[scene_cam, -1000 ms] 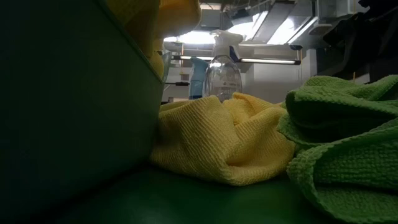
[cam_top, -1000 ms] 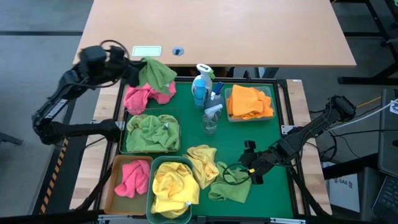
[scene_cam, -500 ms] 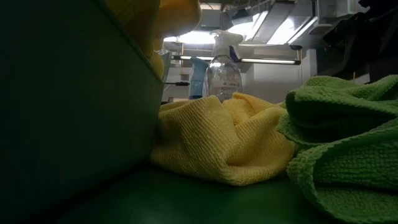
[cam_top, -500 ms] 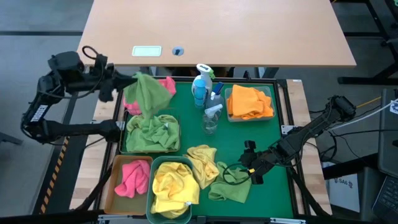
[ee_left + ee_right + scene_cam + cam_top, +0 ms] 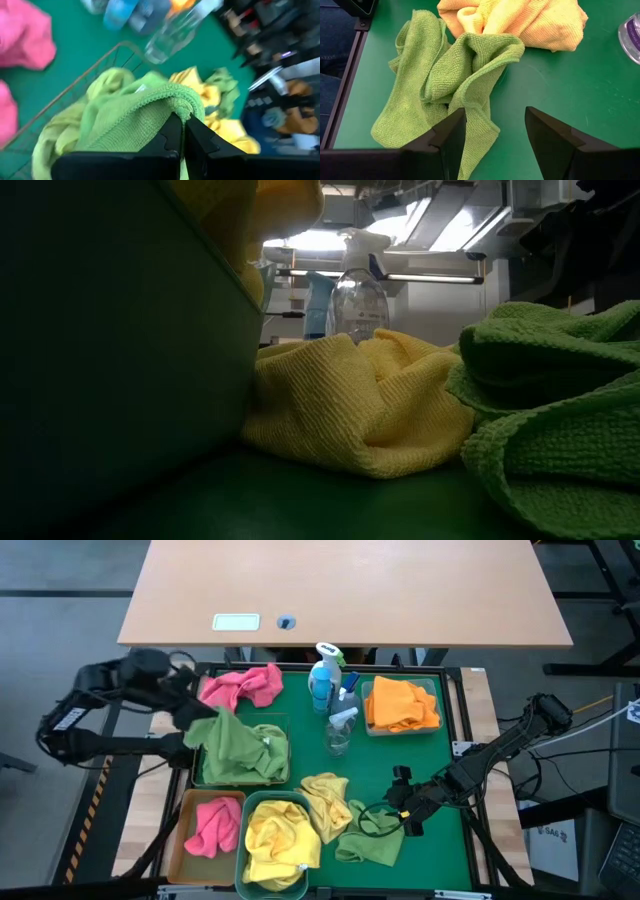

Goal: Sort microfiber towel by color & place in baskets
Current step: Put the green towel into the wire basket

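My left gripper (image 5: 200,712) is shut on a green towel (image 5: 226,735) over the wire-mesh basket (image 5: 283,723), which holds more green towels (image 5: 255,755). A pink towel (image 5: 240,687) lies on the tray beyond it. The amber basket (image 5: 186,802) holds a pink towel, the teal basket (image 5: 262,800) yellow ones, and the clear basket (image 5: 437,700) orange ones. A loose yellow towel (image 5: 325,800) and a loose green towel (image 5: 365,840) lie on the tray. My right gripper (image 5: 408,810) is open, low beside that green towel (image 5: 445,80). My left gripper (image 5: 182,120) pinches a bunched fold of the green towel (image 5: 175,106) between its two fingers, slanting down from the table's left. The towel hangs below the fingers, and its lower part reaches the green towels in the mesh basket (image 5: 107,60).
Four bottles (image 5: 325,675) (image 5: 340,730) stand mid-tray between the mesh and clear baskets. The green tray (image 5: 420,755) has bare floor on its right half. In the low view the teal basket wall (image 5: 100,330) fills the left, with the yellow towel (image 5: 360,400) and green towel (image 5: 550,410) close by.
My left gripper has carried the green towel from the tray's far left corner toward the near edge and down over the mesh basket. The towel hung clear before; now it droops onto the green pile. The pink towel beneath its earlier place lies uncovered.
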`<state>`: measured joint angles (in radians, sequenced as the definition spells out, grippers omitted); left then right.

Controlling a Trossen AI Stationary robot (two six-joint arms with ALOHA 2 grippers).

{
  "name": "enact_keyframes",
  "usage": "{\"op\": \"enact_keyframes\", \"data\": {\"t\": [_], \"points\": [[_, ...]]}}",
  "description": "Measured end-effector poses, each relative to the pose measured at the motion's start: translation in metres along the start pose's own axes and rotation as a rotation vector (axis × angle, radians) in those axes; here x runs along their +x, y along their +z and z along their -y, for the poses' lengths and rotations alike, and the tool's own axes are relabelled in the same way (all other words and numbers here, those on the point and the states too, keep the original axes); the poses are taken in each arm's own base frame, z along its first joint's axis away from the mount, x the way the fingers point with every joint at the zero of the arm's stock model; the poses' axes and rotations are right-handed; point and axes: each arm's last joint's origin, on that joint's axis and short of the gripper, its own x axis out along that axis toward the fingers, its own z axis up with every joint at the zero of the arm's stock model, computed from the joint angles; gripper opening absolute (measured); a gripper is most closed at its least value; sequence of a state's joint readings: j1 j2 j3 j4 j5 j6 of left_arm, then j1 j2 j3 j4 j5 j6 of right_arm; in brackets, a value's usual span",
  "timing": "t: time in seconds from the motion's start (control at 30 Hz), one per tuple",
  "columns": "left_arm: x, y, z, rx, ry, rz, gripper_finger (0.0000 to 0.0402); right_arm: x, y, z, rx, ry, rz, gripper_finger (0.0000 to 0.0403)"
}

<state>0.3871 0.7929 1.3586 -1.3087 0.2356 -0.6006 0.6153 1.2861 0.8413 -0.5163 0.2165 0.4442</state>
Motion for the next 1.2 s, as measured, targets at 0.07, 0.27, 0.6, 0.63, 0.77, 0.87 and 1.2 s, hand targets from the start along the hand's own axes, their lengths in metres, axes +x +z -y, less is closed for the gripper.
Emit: {"op": "enact_keyframes", "data": {"t": [0.07,0.27,0.6,0.63,0.77,0.87,1.2], "points": [[0.015,-0.004,-0.006,-0.007,0.039,-0.049,0.0000,0.000,0.000,0.000,0.000,0.000,0.000,0.0205],[0.070,-0.020,-0.029,-0.024,0.130,-0.206,0.0000,0.000,0.000,0.000,0.000,0.000,0.000,0.0205],[0.138,-0.054,-0.066,-0.045,0.247,-0.401,0.0000,0.000,0.000,0.000,0.000,0.000,0.000,0.0205],[0.144,-0.057,-0.070,-0.048,0.261,-0.414,0.0000,0.000,0.000,0.000,0.001,0.000,0.000,0.0205],[0.158,-0.068,-0.081,-0.056,0.310,-0.454,0.0007,0.000,0.000,0.000,0.000,0.000,0.000,0.0205],[0.163,-0.073,-0.087,-0.066,0.336,-0.485,0.0020,0.000,0.000,0.000,0.000,0.000,0.000,0.0205],[0.165,-0.075,-0.091,-0.146,0.428,-0.438,0.0061,0.000,0.000,0.000,0.001,0.000,0.000,0.0205]]}}
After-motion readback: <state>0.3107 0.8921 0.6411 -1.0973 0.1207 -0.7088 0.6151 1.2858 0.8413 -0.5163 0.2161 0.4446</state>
